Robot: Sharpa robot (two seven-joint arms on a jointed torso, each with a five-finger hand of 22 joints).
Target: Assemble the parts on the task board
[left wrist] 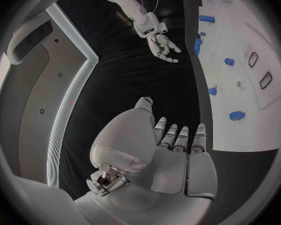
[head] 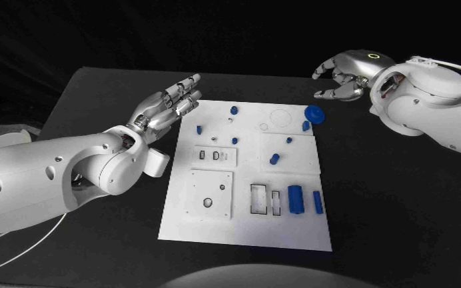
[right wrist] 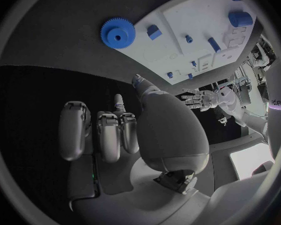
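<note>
The white task board lies in the middle of the black table. Several small blue parts are scattered over its far half. Two longer blue blocks lie near its right edge. A blue gear sits by the board's far right corner; the right wrist view shows the gear on the black table just off the board. My left hand hovers flat with straight fingers beside the board's far left corner, holding nothing. My right hand hangs beyond the gear, fingers loosely bent and apart, empty.
Rectangular slots and a square inset plate mark the board's near half. Bare black table runs along both sides of the board. The left wrist view shows my right hand across the board.
</note>
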